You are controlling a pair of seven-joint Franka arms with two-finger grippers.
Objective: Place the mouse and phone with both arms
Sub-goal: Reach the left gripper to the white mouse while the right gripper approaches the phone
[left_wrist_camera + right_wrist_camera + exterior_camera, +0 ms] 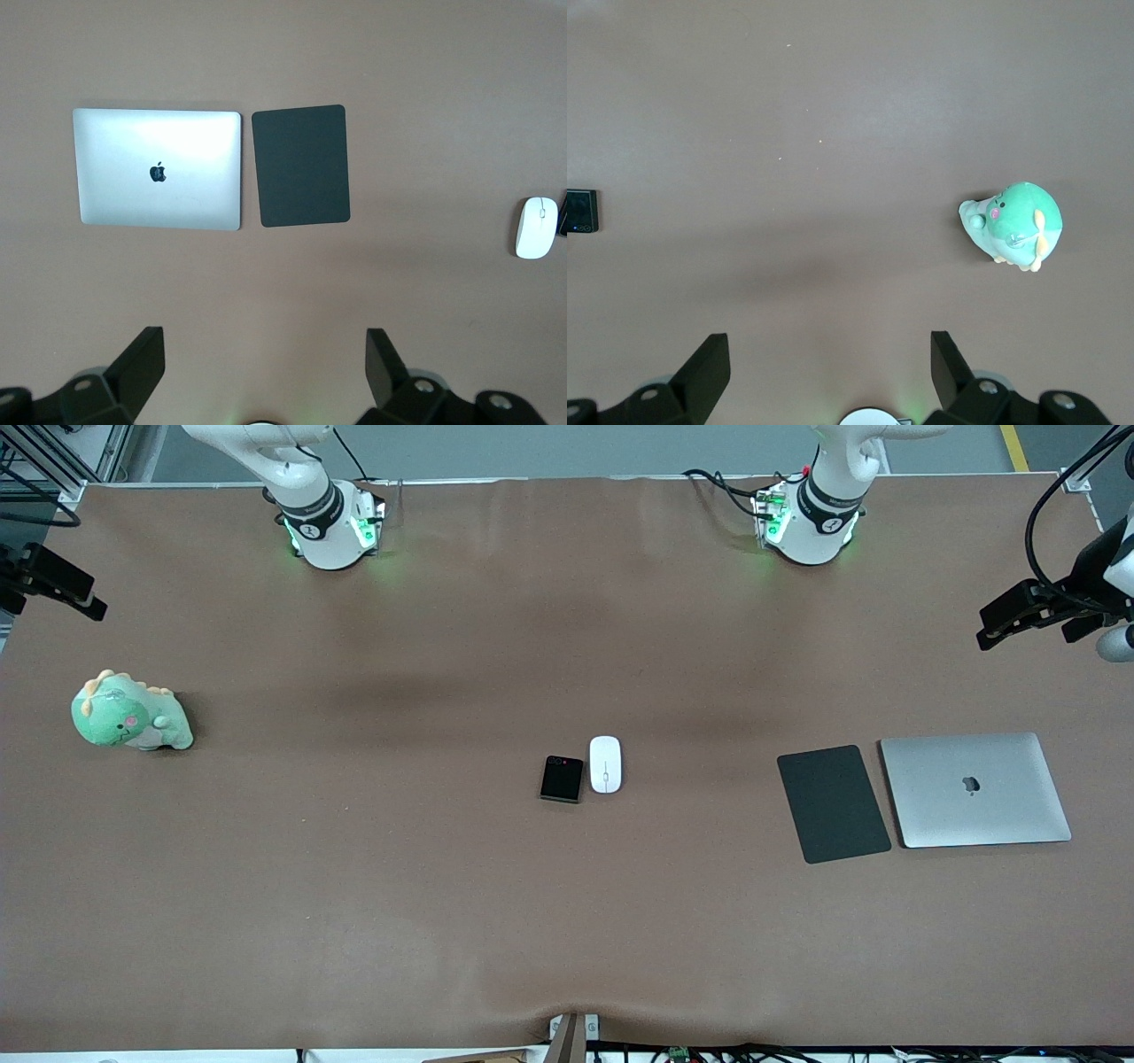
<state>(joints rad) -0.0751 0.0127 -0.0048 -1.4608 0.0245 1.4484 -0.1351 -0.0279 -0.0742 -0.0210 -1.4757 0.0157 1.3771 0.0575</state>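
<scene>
The white oval mouse [605, 763] and the small black phone [562, 779] lie side by side near the middle of the brown table [443, 903], the phone toward the right arm's end. The left wrist view shows the mouse [537, 227] from high up, with my left gripper [264, 335] open over bare table and nothing between its fingers. My right gripper [829, 337] is also open and empty, high over bare table, with the phone [582, 211] at the edge of its view. The arms' green-lit bases [332, 531] [802, 527] and both grippers show in the front view.
A dark grey pad [833, 803] and a shut silver laptop [974, 789] lie beside each other toward the left arm's end. A green plush dinosaur [131, 713] sits toward the right arm's end. My black grippers overhang both table ends.
</scene>
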